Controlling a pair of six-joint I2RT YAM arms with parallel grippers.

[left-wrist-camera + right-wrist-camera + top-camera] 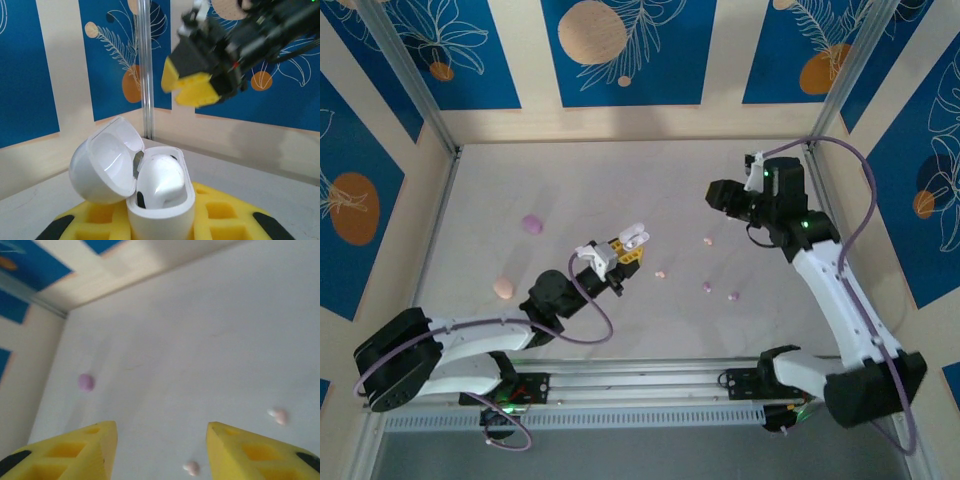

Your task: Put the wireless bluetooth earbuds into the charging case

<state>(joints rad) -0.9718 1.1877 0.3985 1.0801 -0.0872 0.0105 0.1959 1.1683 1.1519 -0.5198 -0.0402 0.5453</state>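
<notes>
while my left gripper [622,254] is clenched on the white charging case [160,205], lid tipped open with one white earbud [161,181] seated inside, my right gripper [160,450] hangs above the table [620,180] with its fingers spread and nothing between them. loose earbuds [707,286] lie scattered on the table between my arms. a lilac case [531,224] lies well off to the left.

We've got bare table [620,180] at the back; loose earbuds [707,286] dot the right, lilac case [531,224] and peach case [504,288] sit left.
</notes>
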